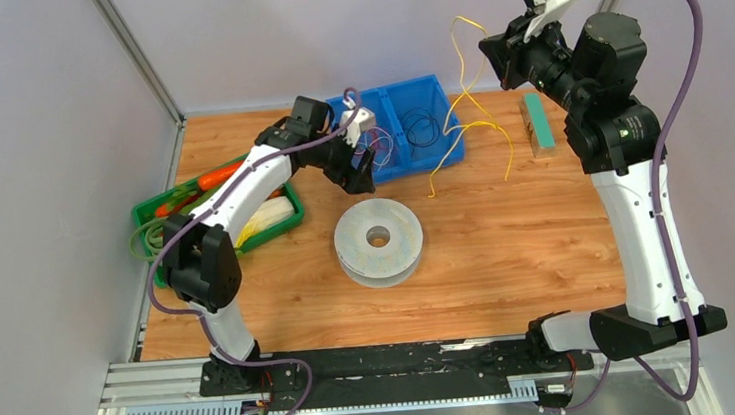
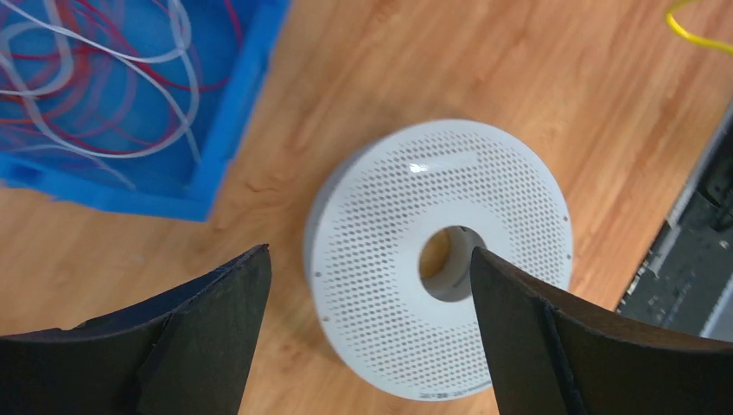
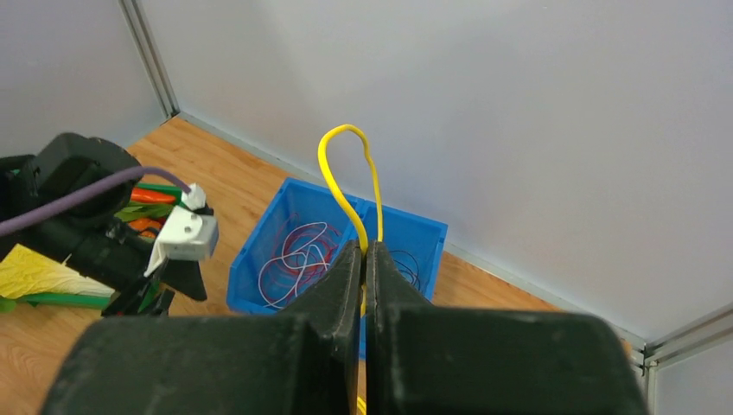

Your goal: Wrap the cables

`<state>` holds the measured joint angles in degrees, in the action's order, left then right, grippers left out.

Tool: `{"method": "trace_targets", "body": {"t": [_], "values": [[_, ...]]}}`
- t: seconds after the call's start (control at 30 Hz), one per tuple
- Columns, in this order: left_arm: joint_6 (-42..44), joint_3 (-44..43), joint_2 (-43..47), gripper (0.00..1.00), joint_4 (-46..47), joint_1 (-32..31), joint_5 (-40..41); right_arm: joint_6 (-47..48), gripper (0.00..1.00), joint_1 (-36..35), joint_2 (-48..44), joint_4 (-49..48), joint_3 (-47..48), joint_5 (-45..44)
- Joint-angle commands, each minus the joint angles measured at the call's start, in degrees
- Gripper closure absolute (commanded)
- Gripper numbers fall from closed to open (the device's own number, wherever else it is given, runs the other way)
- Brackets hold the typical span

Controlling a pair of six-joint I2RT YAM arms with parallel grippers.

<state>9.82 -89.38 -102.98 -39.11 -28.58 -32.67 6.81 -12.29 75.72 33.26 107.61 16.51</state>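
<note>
Wrapping has not begun, as far as these views show: the white perforated reel (image 2: 484,190) lies flat near the middle of the bench (image 1: 508,255) with nothing wound on it, its hub and rim bare.

What is done is the pick-up. The right fingers (image 3: 353,259) are clenched on the yellow cable (image 3: 344,128), pinching it between their tips high above the far right part of the bench, with a short loop standing up past the tips. From that grip the rest of the cable hangs down in loose curls over the bench. Part of it crosses the bin's right end as seen from above, though I cannot tell whether it rests on the rim. No part of it reaches the reel; the two are well apart.

The left fingers (image 2: 216,328) are spread wide with nothing between them, hovering over the reel just beside the bin's near wall, the reel's centre hole showing between them.

By my reading nearly all the work is left. The cable has to be brought across to the reel, one end fixed or held against the hub, and the whole loose length laid round it turn by turn.
</note>
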Motion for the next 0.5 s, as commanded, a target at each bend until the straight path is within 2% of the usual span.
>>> {"method": "trace_targets", "body": {"t": [0.0, 0.27, 0.47], "values": [[4.41, -4.74, -2.13, 0.07, -2.10, 0.28, 1.38, -1.01, 1.00, -0.10, -1.98, -1.70, -0.38, 0.63], [2.39, -3.26, -8.11, 0.07, 2.55, 0.10, 0.85, -1.36, 1.00, -0.10, -2.16, -1.18, -0.03, 1.07], [4.23, 0.87, -8.73, 0.08, 2.55, -2.35, 1.20, -1.53, 1.00, -0.01, -2.77, -1.09, -0.21, 1.15]]}}
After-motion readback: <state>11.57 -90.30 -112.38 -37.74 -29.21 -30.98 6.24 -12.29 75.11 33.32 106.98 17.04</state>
